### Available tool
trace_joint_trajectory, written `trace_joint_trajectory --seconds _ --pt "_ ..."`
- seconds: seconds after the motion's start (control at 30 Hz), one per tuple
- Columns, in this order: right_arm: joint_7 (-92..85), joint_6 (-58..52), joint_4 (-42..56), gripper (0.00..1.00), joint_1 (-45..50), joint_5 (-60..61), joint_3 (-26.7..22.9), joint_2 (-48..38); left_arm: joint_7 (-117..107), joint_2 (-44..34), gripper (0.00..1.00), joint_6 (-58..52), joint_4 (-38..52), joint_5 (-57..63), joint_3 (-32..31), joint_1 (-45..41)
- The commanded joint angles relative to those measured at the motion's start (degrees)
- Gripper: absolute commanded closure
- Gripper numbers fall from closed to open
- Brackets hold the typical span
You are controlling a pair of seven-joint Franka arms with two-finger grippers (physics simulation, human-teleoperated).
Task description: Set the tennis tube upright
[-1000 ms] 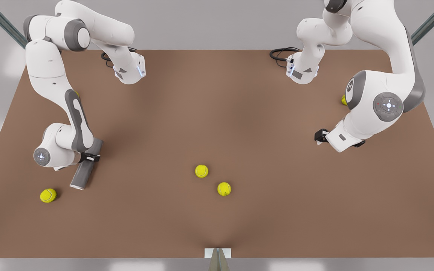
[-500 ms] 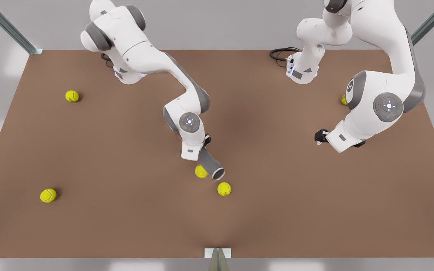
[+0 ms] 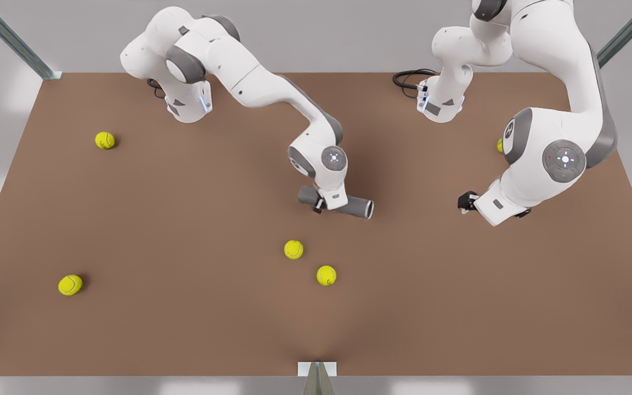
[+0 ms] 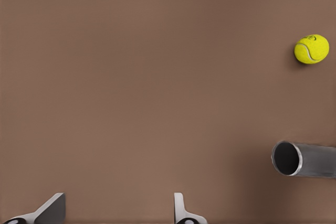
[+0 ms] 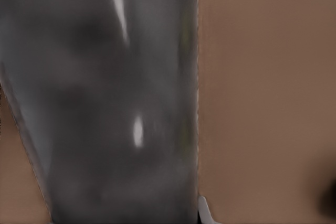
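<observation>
Front view: we note the right gripper (image 3: pixel 320 205) pinching the tennis tube (image 3: pixel 353 207) level above the table (image 3: pixel 184 307) centre, presumably carried there for standing. Left gripper (image 3: pixel 465 201) waits nearby, jaws spread, empty.

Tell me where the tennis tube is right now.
In the front view the tennis tube lies level near the table's middle, held in the right gripper, above two tennis balls; its open rim faces the waiting left gripper.
</observation>
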Motion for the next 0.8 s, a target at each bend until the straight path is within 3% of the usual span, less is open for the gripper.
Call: trace_joint_trajectory --seconds 0.0,0.03,0.07,0.1,0.17,0.23,0.3,0.37,0.43,0.47,0.5,0.53,0.6,0.7,0.77 --pt "-17.0 3.8 0.0 0.3 0.4 -0.4 0.0 0.8 -0.1 -0.1 0.0 0.1 0.0 0.0 0.1 0.0" --pt "-16.4 3.8 0.0 0.24 1.0 -0.3 0.0 0.8 -0.1 0.0 0.0 0.2 0.0 0.0 0.1 0.1" --pt "-16.4 3.8 0.0 0.02 1.0 -0.2 0.0 1.0 -0.1 0.6 0.0 -0.1 0.1 -0.7 0.2 0.5" --pt "-16.3 4.2 0.0 0.0 1.0 -0.1 0.1 1.2 0.2 2.4 0.0 -1.7 0.2 -9.3 0.7 3.9" --pt "-16.2 4.5 0.0 0.0 0.9 0.3 0.1 1.2 7.5 8.5 0.0 -7.1 0.3 -20.0 0.7 9.0" --pt "-16.2 4.5 0.0 0.0 0.9 0.5 0.1 0.7 19.3 13.6 0.0 -12.7 0.2 -22.3 0.8 10.7" --pt "-14.2 3.1 -0.1 0.0 0.4 3.9 0.1 -2.7 26.6 19.2 0.0 -12.3 -0.1 -29.4 0.8 14.1" --pt "-6.0 -8.0 0.4 0.0 -4.6 11.9 0.2 -12.9 34.1 21.6 0.0 -4.6 -5.8 -35.1 0.8 14.1" --pt "-4.9 -16.7 1.4 0.0 -12.1 17.1 -0.4 -17.9 38.7 27.4 0.0 -3.6 -5.7 -41.6 0.4 12.5" --pt "8.0 -27.6 4.9 0.0 -14.3 17.1 -3.9 -19.9 39.7 27.9 0.0 -1.3 -5.9 -42.1 0.4 10.6" --pt "28.7 -44.5 14.8 0.0 -18.1 16.6 -7.3 -19.9 39.7 27.8 0.0 1.2 -6.2 -42.2 0.4 8.4" --pt "37.4 -51.0 17.5 0.0 -23.7 16.7 -8.7 -19.9 40.2 27.7 0.0 3.8 -7.4 -42.5 -0.3 8.0" --pt "40.7 -53.9 22.9 0.0 -27.7 2.1 -9.9 -19.9 47.9 26.3 0.0 10.5 -14.6 -46.0 -2.7 7.9" --pt "39.9 -48.9 24.8 0.0 -35.1 2.2 -10.3 -20.0 53.5 20.2 0.0 18.7 -27.6 -54.1 -2.8 6.3" --pt "32.6 -49.5 24.6 0.0 -34.6 2.4 -9.9 -20.0 59.8 18.6 0.0 21.3 -33.0 -61.0 -2.9 6.2"
